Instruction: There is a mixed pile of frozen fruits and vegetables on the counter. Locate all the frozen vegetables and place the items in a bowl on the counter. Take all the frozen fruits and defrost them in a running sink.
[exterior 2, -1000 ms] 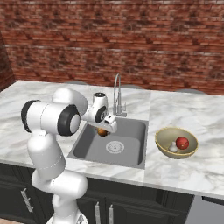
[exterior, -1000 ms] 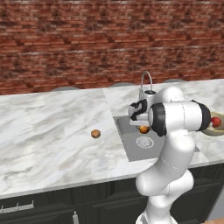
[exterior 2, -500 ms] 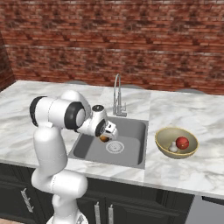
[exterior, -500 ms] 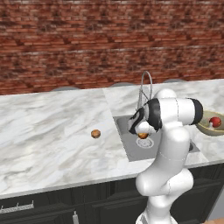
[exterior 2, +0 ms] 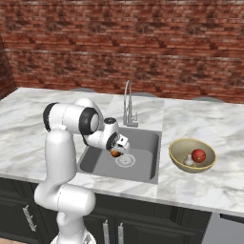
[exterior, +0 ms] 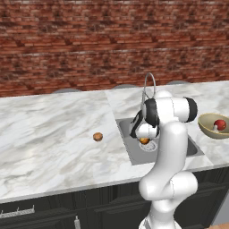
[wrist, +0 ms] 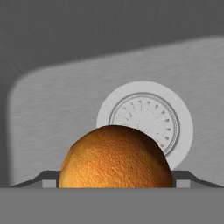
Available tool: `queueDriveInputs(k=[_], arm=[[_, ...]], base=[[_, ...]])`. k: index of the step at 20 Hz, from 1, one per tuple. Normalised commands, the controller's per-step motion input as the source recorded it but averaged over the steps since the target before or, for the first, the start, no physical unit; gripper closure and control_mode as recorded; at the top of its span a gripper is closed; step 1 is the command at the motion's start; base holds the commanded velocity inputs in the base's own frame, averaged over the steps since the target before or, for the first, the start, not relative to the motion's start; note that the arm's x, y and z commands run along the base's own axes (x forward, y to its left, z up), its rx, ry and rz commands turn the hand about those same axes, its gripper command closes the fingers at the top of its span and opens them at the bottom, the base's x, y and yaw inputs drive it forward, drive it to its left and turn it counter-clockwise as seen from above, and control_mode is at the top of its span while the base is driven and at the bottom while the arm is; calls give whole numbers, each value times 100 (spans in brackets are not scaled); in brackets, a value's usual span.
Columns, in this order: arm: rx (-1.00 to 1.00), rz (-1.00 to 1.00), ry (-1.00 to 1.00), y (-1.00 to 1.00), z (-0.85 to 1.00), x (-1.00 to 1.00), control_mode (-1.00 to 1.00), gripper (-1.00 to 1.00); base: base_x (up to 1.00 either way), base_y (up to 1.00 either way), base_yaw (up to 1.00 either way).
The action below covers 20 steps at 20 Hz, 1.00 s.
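The gripper (exterior 2: 116,151) hangs low inside the sink (exterior 2: 145,143), its jaws spread wide around the big orange (wrist: 115,157) — held just above the drain (wrist: 146,122). The small orange ball (exterior: 98,137) sits on the counter (exterior: 49,129).

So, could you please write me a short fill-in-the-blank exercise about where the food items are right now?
1. The tool holds the large orange ball over the ____.
2. The red ball lies inside the ____.
3. The small brownish-orange ball sits on the ____.
4. Beside the red ball in the bowl rests a pale ____.

Missing words: sink; bowl; counter; mushroom
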Motion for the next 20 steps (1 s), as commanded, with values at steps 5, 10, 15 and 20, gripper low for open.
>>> queueDriveInputs(k=[5,10,15,20], arm=[[0,0,7,0,-33,18,-100,100],[0,0,3,0,-34,12,-100,-100],[0,0,0,0,-8,1,-100,-100],[0,-1,2,0,0,0,-100,-100]], base=[[0,0,0],[0,0,0],[0,0,0],[0,0,0]])
